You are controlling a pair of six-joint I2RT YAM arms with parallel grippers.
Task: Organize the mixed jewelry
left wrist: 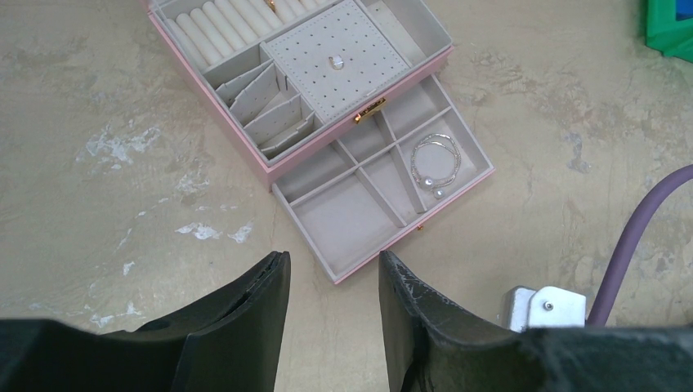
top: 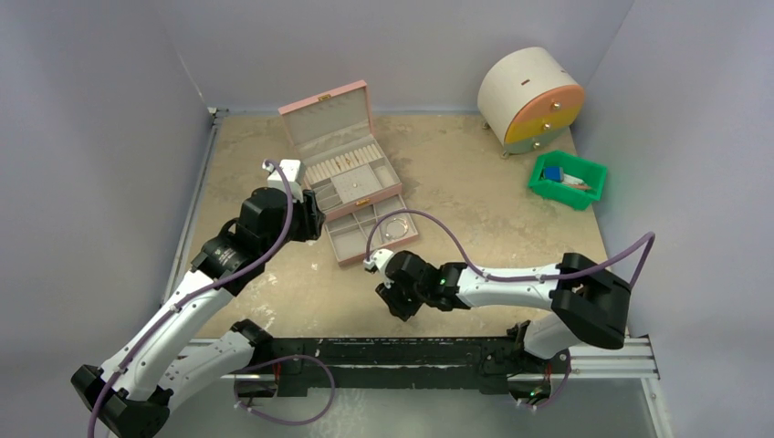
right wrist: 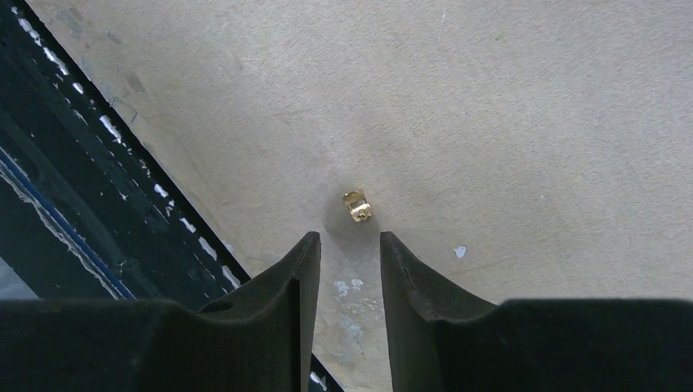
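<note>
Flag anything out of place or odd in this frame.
One small gold ring lies loose on the bare table beside the front rail, just ahead of the right gripper and its open jaws, outside the pink jewelry box. The bracelet sits in the drawer.

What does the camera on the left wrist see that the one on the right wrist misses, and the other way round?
Only the left wrist view shows the open pink jewelry box, the silvery bracelet lying in one compartment of its pulled-out drawer, and a corner of the green bin. Only the right wrist view shows a small gold ring lying on the table just beyond the fingertips, and the black rail. Both show the tan table and their own gripper, the left gripper and the right gripper, each open and holding nothing.
</note>
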